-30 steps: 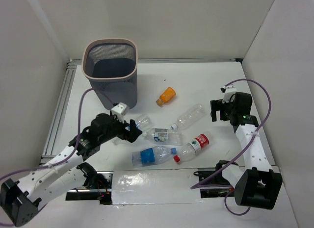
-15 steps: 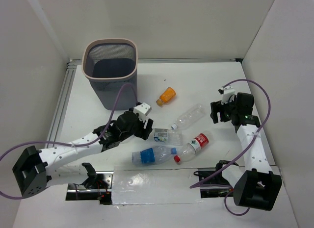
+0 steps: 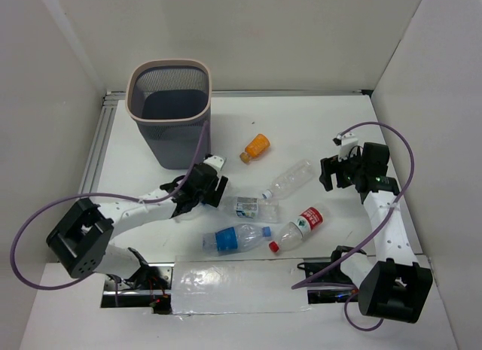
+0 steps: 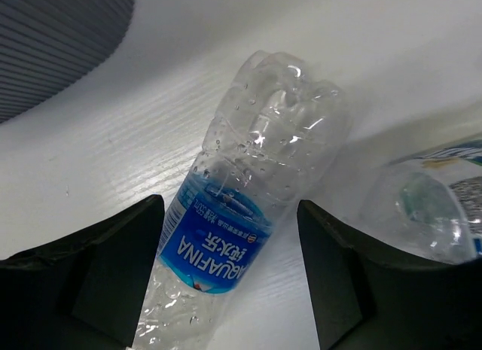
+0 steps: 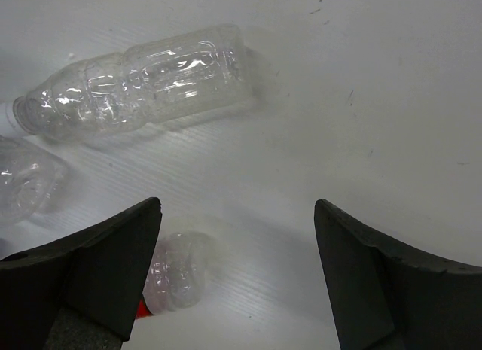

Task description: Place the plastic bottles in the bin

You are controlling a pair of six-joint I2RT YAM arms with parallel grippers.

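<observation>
Two wide-open pincers: I'm holding the left gripper astride the Aquafina bottle (ready to pinch); the right gripper is hovering.

A lab test cell — white panels box in a white table. Aluminium rail along one edge, purple cables.

Left gripper: fingers spread, Aquafina bottle lying between, gap on the right side. Neighbouring bottle just outside one finger. Bin wall near, upper left of wrist view. Right gripper: fingers spread over bare table; clear bottle lies ahead.
</observation>
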